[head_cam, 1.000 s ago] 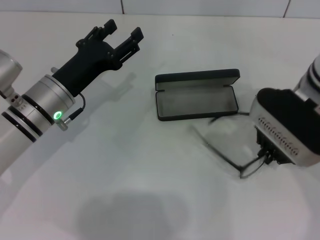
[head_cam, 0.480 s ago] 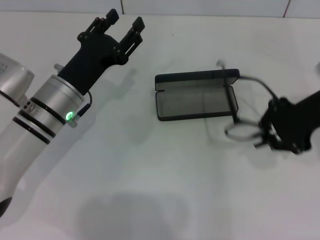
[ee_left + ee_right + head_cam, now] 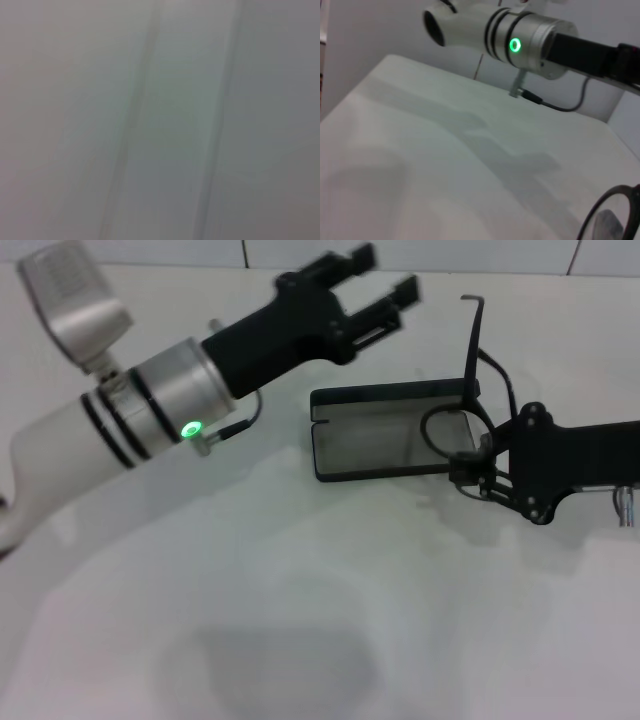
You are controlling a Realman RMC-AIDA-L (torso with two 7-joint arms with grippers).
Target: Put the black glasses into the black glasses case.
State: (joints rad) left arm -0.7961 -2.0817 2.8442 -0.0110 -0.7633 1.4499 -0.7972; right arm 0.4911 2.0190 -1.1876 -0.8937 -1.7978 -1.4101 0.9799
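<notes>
The black glasses case (image 3: 390,437) lies open in the middle of the white table, lid raised at the far side, grey lining showing. My right gripper (image 3: 478,475) is shut on the black glasses (image 3: 470,390) and holds them tilted over the case's right end, one temple arm pointing up. A lens rim shows in the right wrist view (image 3: 612,212). My left gripper (image 3: 385,285) is open and empty, in the air beyond the case's far left corner.
The white table (image 3: 300,590) stretches around the case. My left arm (image 3: 520,37), with a green light on it, crosses the far side of the table in the right wrist view. The left wrist view shows only blurred pale surface.
My right gripper lifted the glasses off the table and carried them left, over the case's right end. My left arm swung right, toward the far side of the case.
</notes>
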